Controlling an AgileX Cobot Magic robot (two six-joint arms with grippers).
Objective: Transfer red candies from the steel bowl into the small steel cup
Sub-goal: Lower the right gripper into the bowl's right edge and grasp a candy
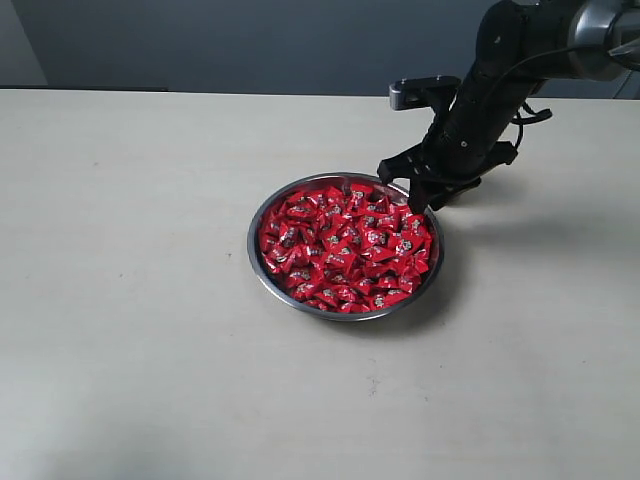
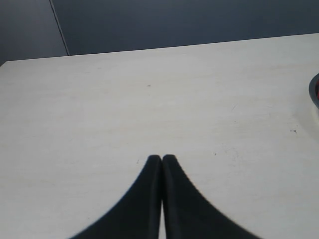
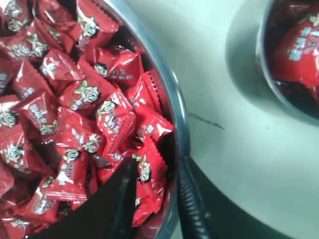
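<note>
While glossy and crimped, red candies (image 1: 345,245) in shallow round steel bowl (image 1: 252,240)

Looks like a robotics lab: a wide, pale bench (image 1: 120,330) with a plain matte top, a flat grey-blue wall (image 1: 250,40) right behind its far edge, and a black jointed robot arm (image 1: 490,100) reaching over a steel bowl (image 1: 253,240) of red candies (image 1: 340,245).

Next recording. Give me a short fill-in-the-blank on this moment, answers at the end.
The bowl is piled with candies wrapped in ____.
The left claw is ____, over the table.
The cup is not empty: it holds ____.
Missing words: red; shut; candies.
</note>
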